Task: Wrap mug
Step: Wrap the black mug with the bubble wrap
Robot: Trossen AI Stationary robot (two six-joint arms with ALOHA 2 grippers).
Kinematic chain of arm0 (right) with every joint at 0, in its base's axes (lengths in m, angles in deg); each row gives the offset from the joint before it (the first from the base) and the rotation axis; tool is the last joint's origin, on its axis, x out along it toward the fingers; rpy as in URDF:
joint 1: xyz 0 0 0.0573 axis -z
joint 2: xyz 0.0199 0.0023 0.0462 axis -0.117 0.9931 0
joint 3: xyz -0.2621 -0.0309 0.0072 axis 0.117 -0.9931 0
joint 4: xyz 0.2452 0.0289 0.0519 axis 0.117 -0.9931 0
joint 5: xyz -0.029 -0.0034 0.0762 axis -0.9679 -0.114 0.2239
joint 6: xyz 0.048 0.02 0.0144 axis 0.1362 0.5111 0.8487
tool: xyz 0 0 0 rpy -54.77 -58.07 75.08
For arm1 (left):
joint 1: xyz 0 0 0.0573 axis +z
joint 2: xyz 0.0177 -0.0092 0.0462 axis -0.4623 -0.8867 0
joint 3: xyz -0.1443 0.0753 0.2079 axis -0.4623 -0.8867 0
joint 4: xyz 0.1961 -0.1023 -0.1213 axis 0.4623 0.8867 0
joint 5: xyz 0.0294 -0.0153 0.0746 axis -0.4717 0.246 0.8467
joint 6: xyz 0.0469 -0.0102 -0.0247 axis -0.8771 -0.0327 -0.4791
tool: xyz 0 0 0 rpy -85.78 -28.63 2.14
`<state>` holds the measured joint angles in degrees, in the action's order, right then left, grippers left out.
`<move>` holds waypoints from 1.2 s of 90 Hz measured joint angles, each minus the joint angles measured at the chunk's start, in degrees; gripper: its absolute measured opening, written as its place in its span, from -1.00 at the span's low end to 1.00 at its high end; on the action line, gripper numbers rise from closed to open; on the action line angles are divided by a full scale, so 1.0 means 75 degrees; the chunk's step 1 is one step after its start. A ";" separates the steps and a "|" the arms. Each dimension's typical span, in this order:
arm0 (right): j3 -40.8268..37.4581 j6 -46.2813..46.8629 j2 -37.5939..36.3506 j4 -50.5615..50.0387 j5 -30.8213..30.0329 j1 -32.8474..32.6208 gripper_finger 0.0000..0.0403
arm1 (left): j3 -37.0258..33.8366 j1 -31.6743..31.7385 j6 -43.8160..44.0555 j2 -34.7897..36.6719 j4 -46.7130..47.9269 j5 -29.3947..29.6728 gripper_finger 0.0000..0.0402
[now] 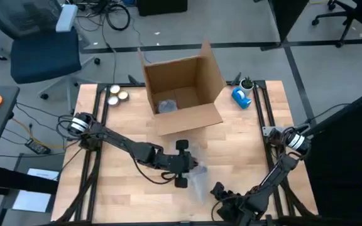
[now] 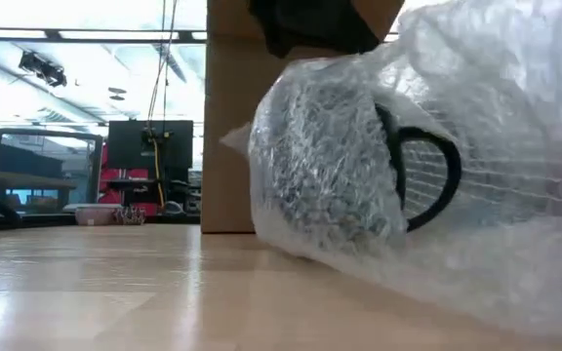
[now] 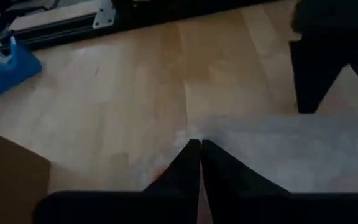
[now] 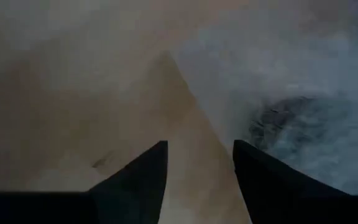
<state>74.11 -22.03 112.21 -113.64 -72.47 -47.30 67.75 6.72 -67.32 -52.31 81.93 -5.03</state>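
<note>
A dark mug (image 2: 340, 166) lies on its side on the table inside clear bubble wrap (image 2: 496, 117), its handle (image 2: 435, 180) showing through. In the high view the wrap (image 1: 200, 179) lies near the table's front middle. My left gripper (image 3: 199, 146) is shut at the wrap's far-left edge. My right gripper (image 4: 197, 152) stands open low over the table by the wrap's near-right side, nothing between its fingers, with the wrapped mug (image 4: 297, 127) just ahead of it. My left gripper pinches the bubble wrap's edge (image 3: 194, 134) between its two fingertips, coming from the table's left and slanting down. One layer or several, I cannot tell. The sheet spreads away from the fingers over the mug, and its lower part lies on the table.
An open cardboard box (image 1: 184, 88) stands at the far middle with something wrapped inside. A blue tape dispenser (image 1: 242, 97) and a small plant (image 1: 248, 83) sit at the far right, two round tins (image 1: 117, 94) at the far left. Bare wood lies at the front left.
</note>
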 joint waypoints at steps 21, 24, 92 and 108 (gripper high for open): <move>-0.0325 -0.2749 0.0077 0.1869 -0.1069 0.0075 -0.22 | 0.0000 0.0079 0.0204 -0.0075 0.0152 -0.0003 -1.00; -0.0325 -0.3085 0.0077 0.2138 -0.0995 0.0109 -0.22 | 0.0000 0.0096 0.0205 -0.0075 0.0182 0.0000 -1.00; -0.0958 -0.5503 0.0068 0.3589 -0.0897 0.0162 -0.25 | -0.0338 0.0286 0.0415 -0.0078 0.0428 -0.0003 -1.00; -0.0958 -0.4708 0.0068 0.3380 -0.0561 0.0000 -0.24 | -0.0335 0.0312 0.0415 -0.0124 0.0353 0.0000 -1.00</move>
<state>66.93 -57.34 112.73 -88.29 -76.67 -47.30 65.24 9.06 -64.21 -53.24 84.58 -5.03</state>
